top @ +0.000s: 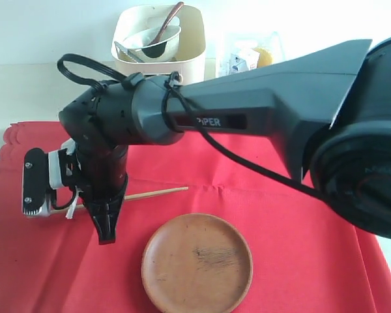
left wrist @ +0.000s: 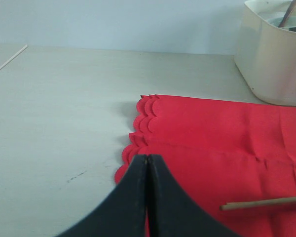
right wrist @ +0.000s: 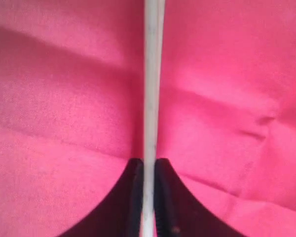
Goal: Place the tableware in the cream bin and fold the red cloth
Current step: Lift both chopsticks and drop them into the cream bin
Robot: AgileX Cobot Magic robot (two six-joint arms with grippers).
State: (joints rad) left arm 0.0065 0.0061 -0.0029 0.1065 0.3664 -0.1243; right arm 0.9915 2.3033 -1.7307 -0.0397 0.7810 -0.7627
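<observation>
Pale tabletop [left wrist: 64,98], washed-out basket [top: 227,52], perhaps with food [top: 264,57]

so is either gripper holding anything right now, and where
The right gripper pinches a chopstick near its middle; the left gripper is shut on nothing.

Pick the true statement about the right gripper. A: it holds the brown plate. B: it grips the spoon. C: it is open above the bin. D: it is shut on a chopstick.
D: the right wrist view shows the right gripper closed on the chopstick, with the red cloth behind it.
</observation>
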